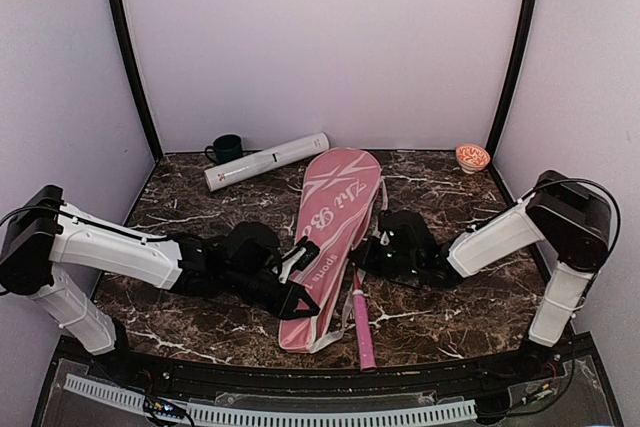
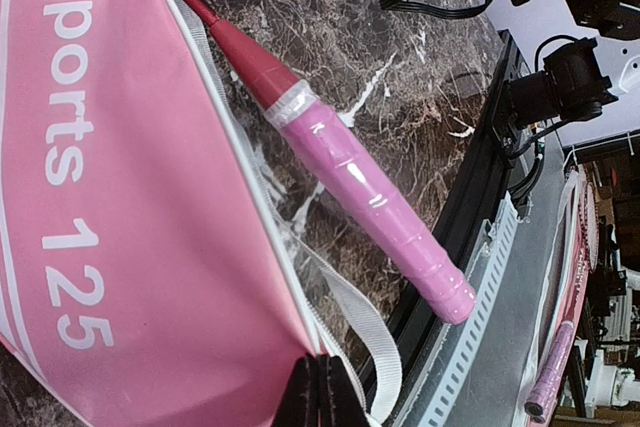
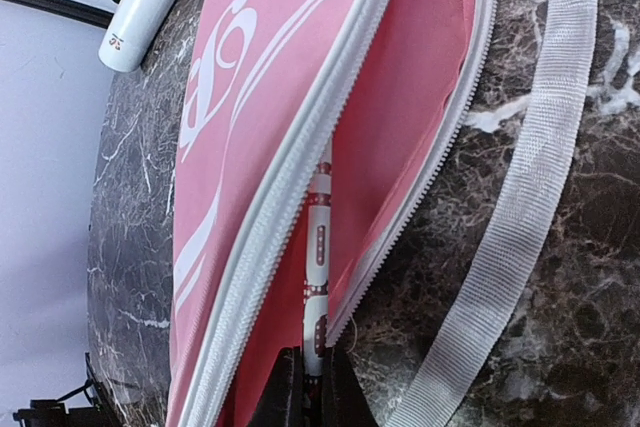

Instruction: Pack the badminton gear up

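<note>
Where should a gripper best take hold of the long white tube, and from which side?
Probably its middle, from above, jaws across its width. The tube lies flat and slanted; the mug stands close to its left end, the bag near its right.

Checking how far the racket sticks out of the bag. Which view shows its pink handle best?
Left wrist: the pink handle lies large and whole beside the pink bag. The top view shows it small, beside the bag's near end. The right wrist shows only racket shaft inside the open bag.

Inside the bag [image 3: 260, 77], the racket [image 3: 318, 247] doesn't fill the slit.
</note>
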Controlling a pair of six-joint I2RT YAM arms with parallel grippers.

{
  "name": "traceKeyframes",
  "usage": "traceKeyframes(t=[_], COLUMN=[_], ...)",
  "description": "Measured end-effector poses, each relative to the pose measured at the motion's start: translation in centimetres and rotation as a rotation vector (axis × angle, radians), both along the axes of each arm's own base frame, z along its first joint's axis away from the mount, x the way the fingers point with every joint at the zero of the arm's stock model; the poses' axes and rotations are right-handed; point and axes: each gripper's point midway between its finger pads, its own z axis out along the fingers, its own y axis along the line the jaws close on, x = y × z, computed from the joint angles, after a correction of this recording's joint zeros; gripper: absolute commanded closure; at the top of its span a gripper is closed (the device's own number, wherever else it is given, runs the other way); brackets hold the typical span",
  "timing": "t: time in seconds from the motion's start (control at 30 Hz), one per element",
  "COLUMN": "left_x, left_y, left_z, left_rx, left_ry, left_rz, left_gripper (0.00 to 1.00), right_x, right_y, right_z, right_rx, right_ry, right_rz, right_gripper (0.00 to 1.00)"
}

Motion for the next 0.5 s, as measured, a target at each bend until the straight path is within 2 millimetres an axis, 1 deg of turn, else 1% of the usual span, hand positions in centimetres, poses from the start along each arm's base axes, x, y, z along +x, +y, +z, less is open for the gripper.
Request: traceKeyframes(t=[0.1, 0.13, 0.27, 0.3, 0.37, 0.43, 0.5], left_x=[0.0, 0.0, 0.0, 0.0, 0.0, 0.0, 0.0], left_y=[0.0, 0.0, 0.0, 0.0, 0.0, -0.1, -0.1], left_z=[-0.1, -0.2, -0.2, -0.2, -0.2, -0.1, -0.2], left_rx=[0.003, 0.004, 0.004, 0.004, 0.002, -0.001, 0.000], left_ry=[0.002, 0.004, 0.004, 0.004, 0.003, 0.001, 0.001], left_rz=[-0.001, -0.001, -0.001, -0.001, -0.001, -0.001, 0.000], left_gripper=[1.00, 1.00, 1.00, 1.00, 1.00, 1.00, 1.00], right_x=[0.5, 0.6, 0.9, 0.9, 1.0, 0.7, 0.2], right_y=[0.5, 0.6, 1.0, 1.3, 1.8, 2.0, 1.9], right_z=[0.1, 0.1, 0.5, 0.9, 1.6, 2.2, 2.9], right_rx=[0.021, 0.023, 0.025, 0.032, 0.041, 0.037, 0.030], right_ry=[-0.007, -0.008, -0.024, -0.031, -0.052, -0.071, -0.081], right_rz=[-0.006, -0.007, 0.004, 0.018, 0.041, 0.079, 0.109], right_gripper=[1.00, 0.96, 0.74, 0.66, 0.56, 0.49, 0.46])
